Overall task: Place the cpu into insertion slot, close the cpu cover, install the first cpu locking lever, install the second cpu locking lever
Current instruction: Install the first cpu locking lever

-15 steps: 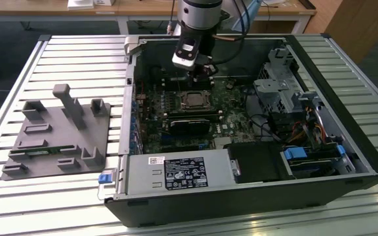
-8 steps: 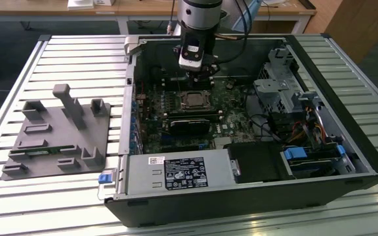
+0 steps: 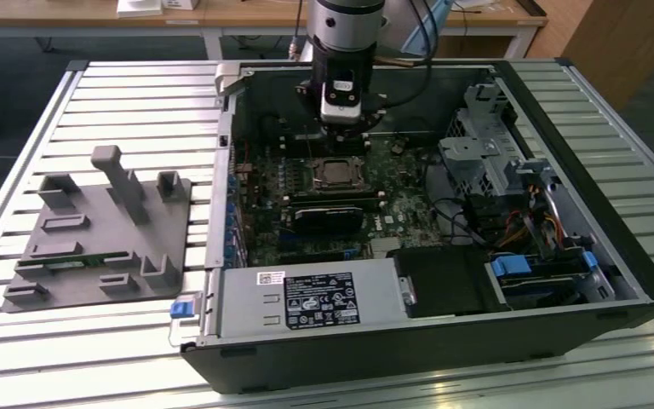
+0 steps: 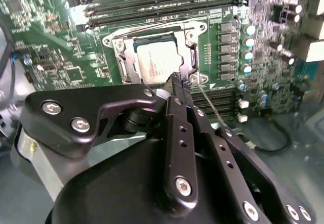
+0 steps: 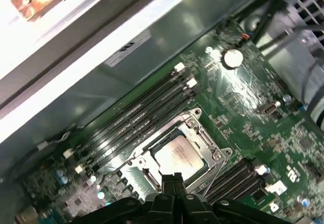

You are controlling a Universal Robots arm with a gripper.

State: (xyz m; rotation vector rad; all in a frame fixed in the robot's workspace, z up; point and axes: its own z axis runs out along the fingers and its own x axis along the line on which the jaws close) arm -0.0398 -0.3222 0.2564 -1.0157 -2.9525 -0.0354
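claw (image 4: 181, 80): clenched, its two tips pressed flat together with nothing seen between them. It hangs from the arm (image 3: 344, 34) down into the open case (image 3: 304, 358).
claw's place: at one corner of the slot (image 4: 152, 33), just beside the edge of the cover (image 4: 124, 57) and the root of the lever (image 4: 210, 106). Whether it touches them I cannot tell.
lever: a thin bright wire running off from that corner over the board (image 4: 35, 11). It looks free, not latched down.
cover: lying flat on the slot, by the look of it, its window framing the cpu (image 4: 156, 59).
cpu: seated in the slot, silvery top up, about level with the cover. The slot lies mid-board, between two banks of long slots (image 5: 142, 113).
neighbours: a black heatsink (image 3: 329, 213) sits just beside the slot on the board. A grey fixture (image 3: 94, 230) stands well apart on the table (image 3: 134, 94), off the case's side at the exterior view's left.
step in hand: in my judgement the first lever. Placing the cpu and closing the cover look done.
what the lever work calls for: as I judge it, closed tips bearing on the wire alone, clear of cpu and cover. The press goes down toward the board, with a sideways tuck to latch.
risk: the wire is thin and looks springy, so it could slip off the tips.
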